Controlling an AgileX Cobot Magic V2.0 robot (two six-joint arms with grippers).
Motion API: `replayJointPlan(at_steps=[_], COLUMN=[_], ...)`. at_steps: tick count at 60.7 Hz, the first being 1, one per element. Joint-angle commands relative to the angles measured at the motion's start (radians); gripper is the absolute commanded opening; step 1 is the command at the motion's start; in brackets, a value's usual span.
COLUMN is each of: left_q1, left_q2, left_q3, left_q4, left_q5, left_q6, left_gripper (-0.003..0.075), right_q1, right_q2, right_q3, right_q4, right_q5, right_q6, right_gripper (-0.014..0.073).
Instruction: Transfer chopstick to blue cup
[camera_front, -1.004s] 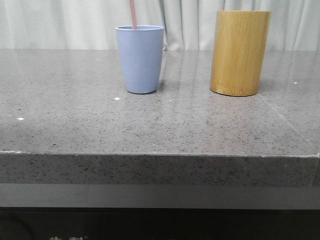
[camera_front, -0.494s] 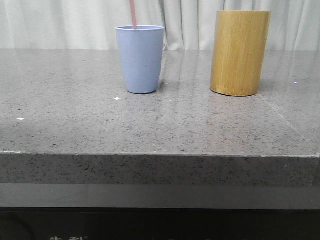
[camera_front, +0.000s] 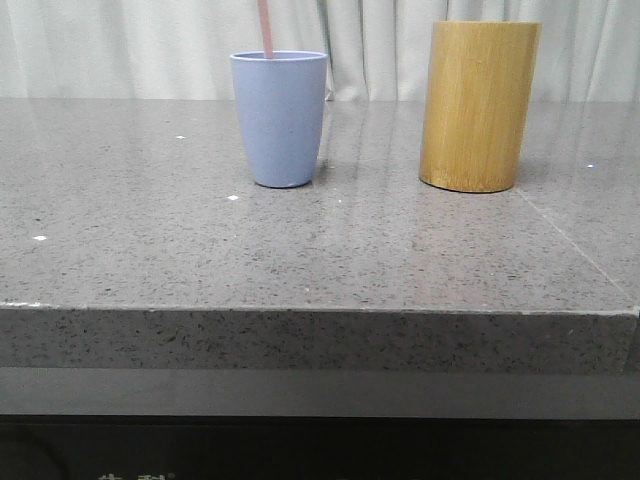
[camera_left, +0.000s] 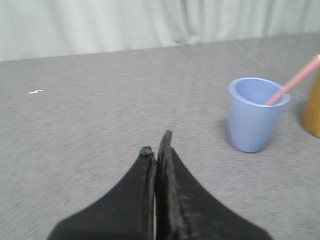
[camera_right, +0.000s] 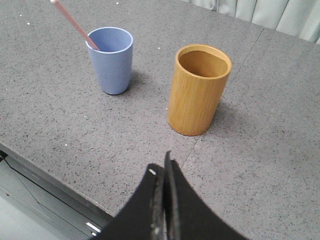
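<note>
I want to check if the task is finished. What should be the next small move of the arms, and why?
Probably none beyond keeping both arms back. The chopstick already stands in the blue cup, leaning on its rim. The bamboo holder looks empty. The left gripper and the right gripper are shut, holding nothing, away from the cups.

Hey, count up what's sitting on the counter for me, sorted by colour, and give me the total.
Blue: 1, the blue cup
Pink: 1, the chopstick standing in that cup
Yellow-brown: 1, the bamboo holder
Total: 3
</note>
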Motion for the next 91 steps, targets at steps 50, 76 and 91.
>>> replayJointPlan(at_steps=[50, 76, 91], left_q1=[0.230, 0.230, 0.230], left_q2=[-0.592, -0.592, -0.592], left_q3=[0.646, 0.646, 0.646], left_q4=[-0.076, -0.076, -0.076], left_q5=[-0.468, -0.468, -0.468], left_q6=[-0.009, -0.009, -0.009], left_gripper=[-0.0019, -0.0019, -0.0019], right_q1=[-0.007, -0.007, -0.007], right_q2=[0.000, 0.000, 0.000], right_q3=[-0.021, -0.021, -0.021], right_q4=[0.006, 0.006, 0.006], right_q5=[-0.067, -0.067, -0.067], right_q6=[-0.003, -0.003, -0.003], right_gripper=[-0.0069, -0.0069, -0.0069])
